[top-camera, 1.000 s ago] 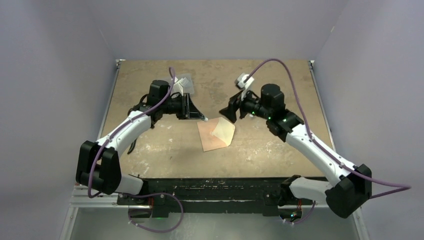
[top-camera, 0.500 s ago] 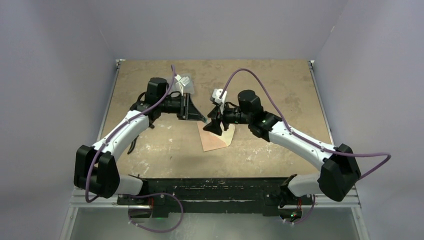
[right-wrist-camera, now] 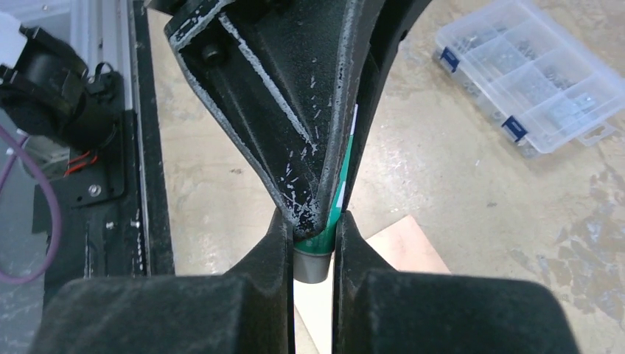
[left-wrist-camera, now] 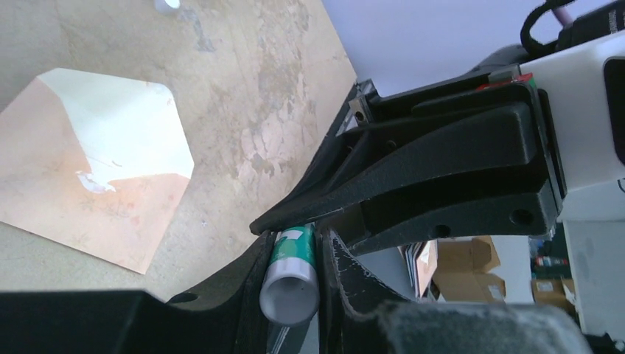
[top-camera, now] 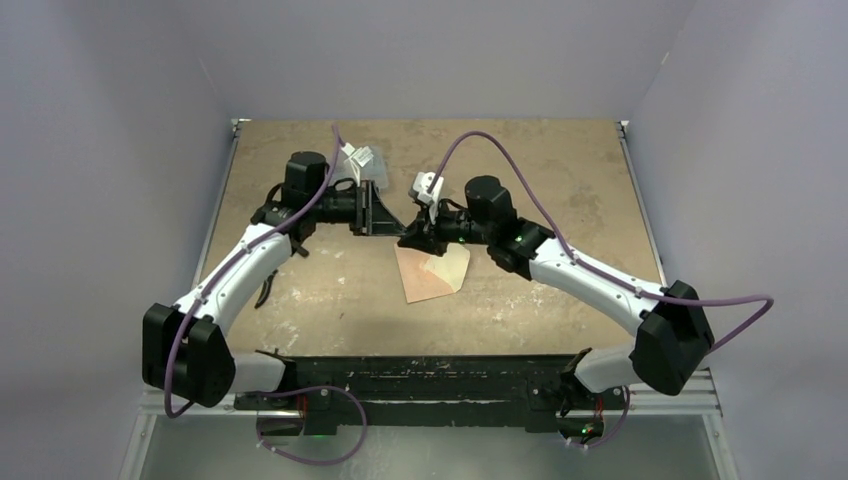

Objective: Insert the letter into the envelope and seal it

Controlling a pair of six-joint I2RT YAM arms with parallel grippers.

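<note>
The envelope (top-camera: 432,272) lies flat mid-table, salmon-pink, its pointed flap (left-wrist-camera: 125,136) folded open with the paler cream inner face up. The letter is hidden from view. Above the envelope's far edge my left gripper (top-camera: 398,228) is shut on a green glue stick (left-wrist-camera: 291,273) with a grey end. My right gripper (top-camera: 412,240) meets it tip to tip. In the right wrist view the right gripper (right-wrist-camera: 313,221) is shut round the glue stick (right-wrist-camera: 309,265) at its grey end, beside a left fingertip. A corner of the envelope (right-wrist-camera: 402,247) shows below.
A clear plastic compartment box (top-camera: 365,165) sits on the table behind the left wrist, also seen as the box (right-wrist-camera: 531,74) in the right wrist view. A small pale round object (left-wrist-camera: 168,4) lies on the board beyond the envelope. The black base rail (top-camera: 430,385) runs along the near edge.
My right arm has swung left to the left gripper and its jaws have closed from wide open onto the glue stick's grey end. The left gripper has kept its hold; the envelope has not moved.
</note>
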